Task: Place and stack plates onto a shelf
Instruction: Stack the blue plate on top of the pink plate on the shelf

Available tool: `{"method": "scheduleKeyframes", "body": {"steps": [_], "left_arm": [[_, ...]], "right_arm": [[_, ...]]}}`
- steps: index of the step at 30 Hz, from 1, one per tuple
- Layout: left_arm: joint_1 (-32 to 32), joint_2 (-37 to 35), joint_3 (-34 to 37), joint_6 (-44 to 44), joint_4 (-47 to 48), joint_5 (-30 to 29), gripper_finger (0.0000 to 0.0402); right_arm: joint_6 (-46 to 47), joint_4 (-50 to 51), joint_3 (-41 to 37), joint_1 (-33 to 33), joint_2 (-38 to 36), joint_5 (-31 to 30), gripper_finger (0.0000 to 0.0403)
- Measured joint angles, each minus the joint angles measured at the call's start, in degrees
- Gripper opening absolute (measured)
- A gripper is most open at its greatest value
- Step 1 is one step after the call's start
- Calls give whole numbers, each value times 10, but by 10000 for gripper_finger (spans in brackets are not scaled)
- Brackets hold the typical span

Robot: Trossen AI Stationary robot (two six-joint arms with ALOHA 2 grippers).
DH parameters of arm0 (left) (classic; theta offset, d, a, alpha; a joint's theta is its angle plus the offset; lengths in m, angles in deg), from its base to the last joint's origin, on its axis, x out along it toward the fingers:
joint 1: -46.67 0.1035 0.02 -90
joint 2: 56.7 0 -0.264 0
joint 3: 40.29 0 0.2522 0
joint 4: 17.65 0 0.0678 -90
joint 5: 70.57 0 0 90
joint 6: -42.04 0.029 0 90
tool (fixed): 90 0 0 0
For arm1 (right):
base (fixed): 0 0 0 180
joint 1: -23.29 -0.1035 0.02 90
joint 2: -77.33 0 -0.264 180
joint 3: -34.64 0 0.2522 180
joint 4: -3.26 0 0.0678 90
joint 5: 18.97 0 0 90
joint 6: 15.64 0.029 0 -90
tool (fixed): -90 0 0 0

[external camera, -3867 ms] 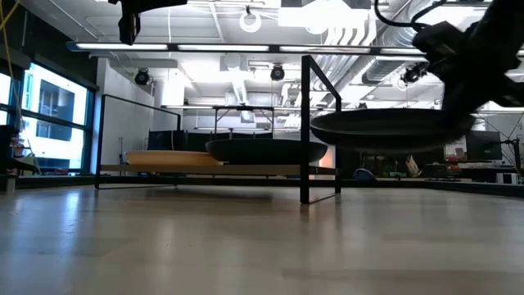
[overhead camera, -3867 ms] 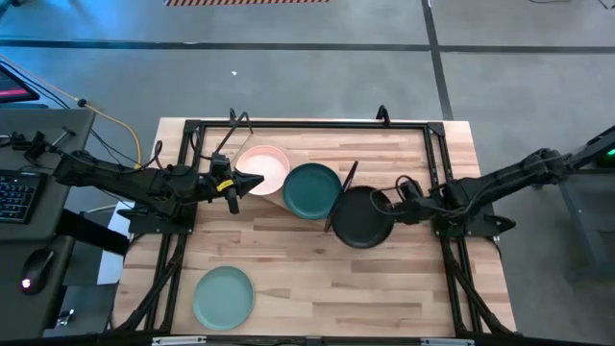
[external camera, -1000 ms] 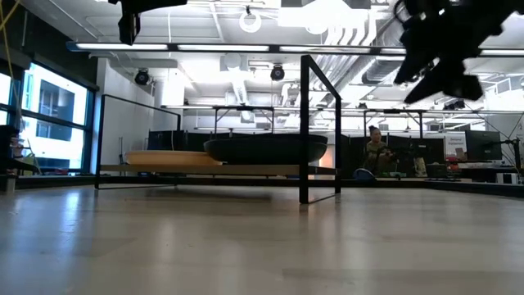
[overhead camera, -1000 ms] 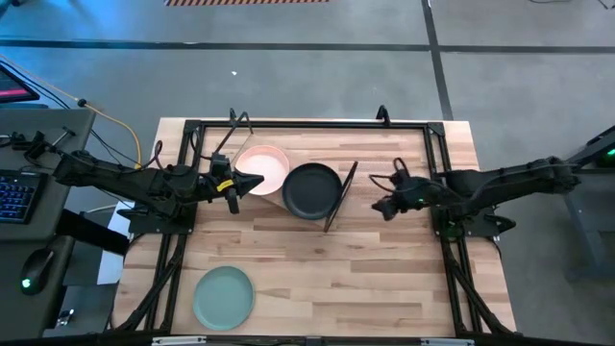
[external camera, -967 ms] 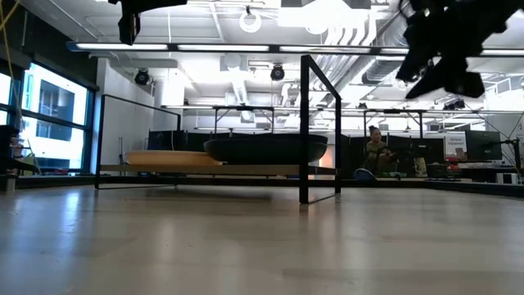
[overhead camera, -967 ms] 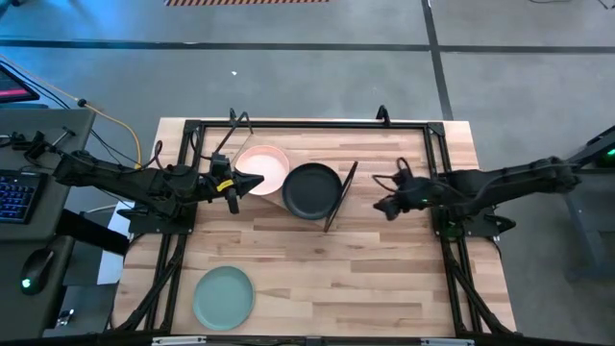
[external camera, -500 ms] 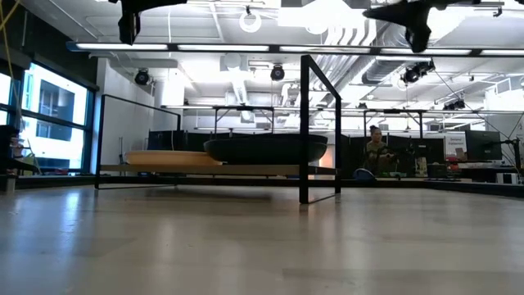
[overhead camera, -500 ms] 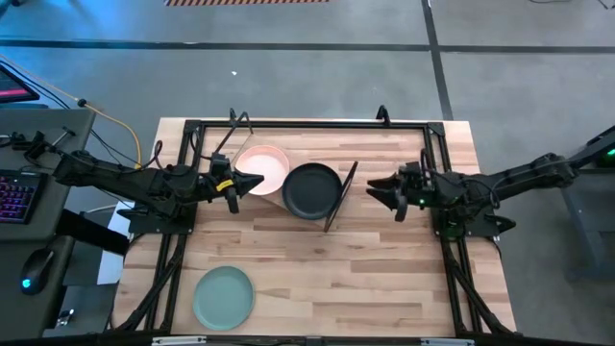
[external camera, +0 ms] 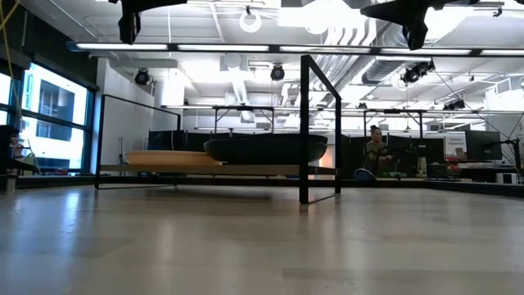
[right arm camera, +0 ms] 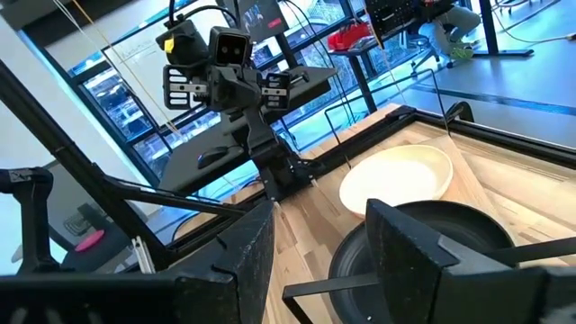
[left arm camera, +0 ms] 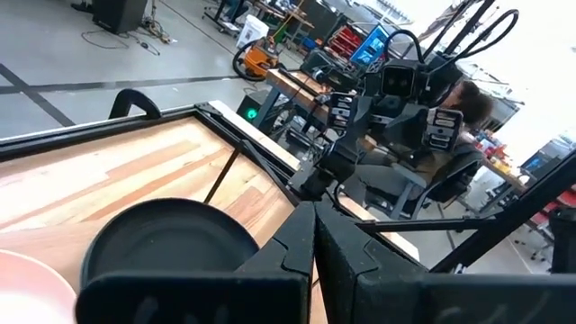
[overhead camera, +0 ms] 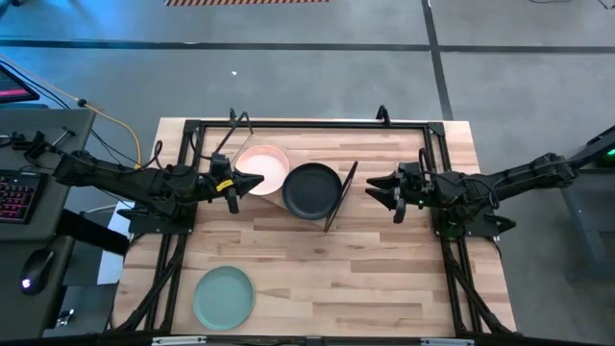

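Keyboard (overhead camera: 13, 196), mouse (overhead camera: 38, 261) on desk left of table; seated person (external camera: 377, 153), possibly working, far behind.

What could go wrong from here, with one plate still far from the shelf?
The mint green plate lies at the table's near left corner, far from the open right gripper; fetching it probably falls to the left gripper. The black plate sits close to the shelf's black end frame, so another plate brought in could strike it.

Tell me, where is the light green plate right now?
In the high view the mint green plate lies alone on the tabletop, at its near left corner, well apart from the shelf holding the pink-cream plate and black plate.
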Motion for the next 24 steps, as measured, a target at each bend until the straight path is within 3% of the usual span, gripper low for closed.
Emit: {"method": "scheduleKeyframes", "body": {"steps": [3, 7, 10, 17, 24], "left_arm": [[0, 0, 0, -36, 0, 16, 4], [-9, 0, 0, -82, 9, 100, 31], [-38, 0, 0, -140, 78, 152, 60], [-169, 22, 0, -373, 348, 181, 115], [-318, 104, 0, -608, 429, 203, 130]], "right_arm": [[2, 2, 0, 0, 0, 0, 156], [16, 19, 0, 0, 0, 0, 156], [17, 29, 0, 0, 0, 0, 156], [17, 31, 0, 0, 0, 0, 155], [17, 36, 0, 0, 0, 0, 155]]}}
